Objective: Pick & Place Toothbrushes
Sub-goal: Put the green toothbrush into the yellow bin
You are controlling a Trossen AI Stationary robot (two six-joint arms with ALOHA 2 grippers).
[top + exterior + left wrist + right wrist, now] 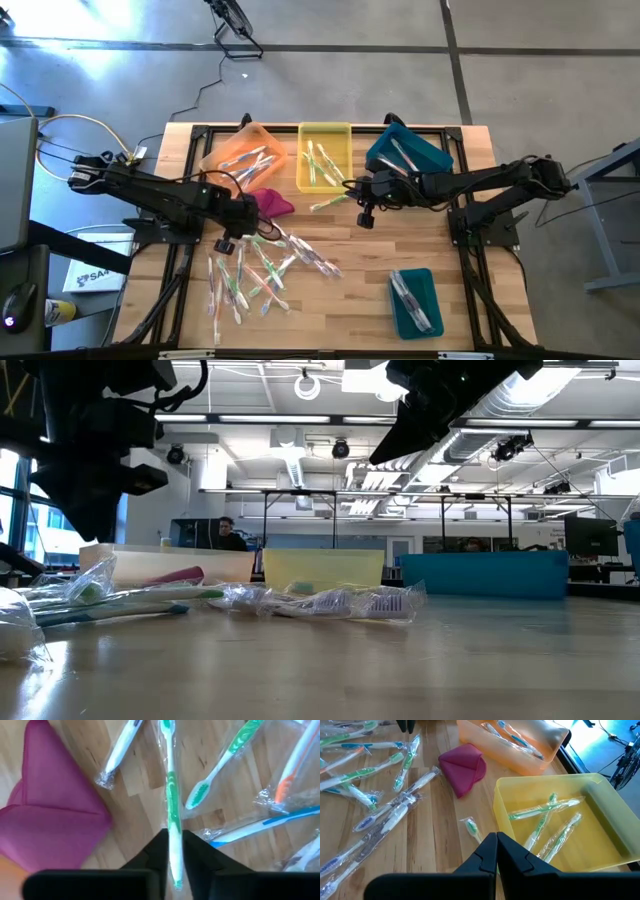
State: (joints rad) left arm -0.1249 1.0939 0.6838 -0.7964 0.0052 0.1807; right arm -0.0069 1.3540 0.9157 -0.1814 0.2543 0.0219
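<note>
1. The left claw [175, 865] hangs over the heap of toothbrushes [255, 270] on the wooden surface [350, 300]. A green-and-white brush [172, 805] in a clear wrapper runs between its fingers [150, 857], handle end in the gap. The fingers stand slightly apart; I cannot tell whether they pinch the brush or merely flank it.
2. A magenta cloth [50, 815] lies just beside this claw. More wrapped brushes lie ahead of it: a second green one [220, 767], a blue one [265, 822] and an orange one [290, 775].
3. The right claw [496, 852] has its fingers pressed together, holding nothing. It hovers at the near corner of the yellow bin [612, 842].
4. Three green brushes [545, 812] lie in that bin, ahead of the right claw. One more green brush [471, 829] lies on the surface just outside the bin, close in front of the fingertips.
5. Beyond it sits an orange bin [520, 762] holding a few brushes.
6. Two teal bins, one [405, 150] beside the right arm and one [415, 300] nearer the surface's front edge, hold wrapped brushes.
</note>
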